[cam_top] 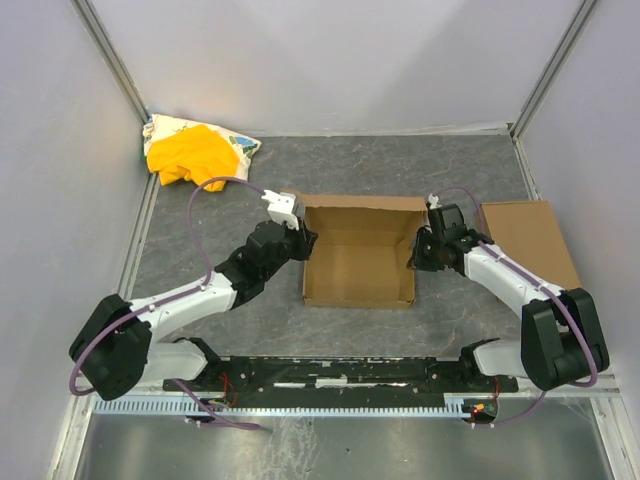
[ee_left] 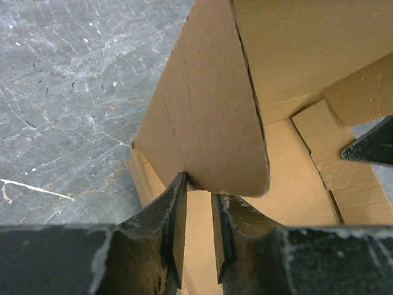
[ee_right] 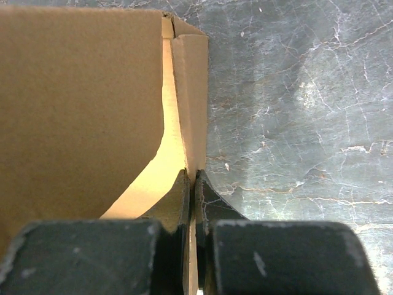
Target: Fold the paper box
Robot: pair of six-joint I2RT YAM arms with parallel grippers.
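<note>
left pincer: jaws a narrow gap apart, wider than the board. The rounded lower edge of a raised flap sits right at the tips and is not visibly clamped.
risk at left pincer: with no firm pinch, the flap could slide off the tips and spring outward, away from the box interior ahead of the fingers. A push at the flap's edge rather than its face could also buckle it along the wrong line.
paper box: lies between the two pincers on the table, base flat, side walls partly raised, far wall standing. Its left wall is just ahead of the left pincer and its right wall is inside the right one.
risk for the box: if one arm pushes harder than the other, the light blank may skid or twist toward the weaker side, since only one wall appears to be properly gripped.
right pincer: closed tight on the thin upright right wall, with the box on one side of the fingers and bare table on the other.
risk at right pincer: pulling while clamped could crease or tear the wall at the tips, or lift the base off the table.
spare cardboard rectangle: lies just behind the right pincer's arm, where a swing back might brush it.
</note>
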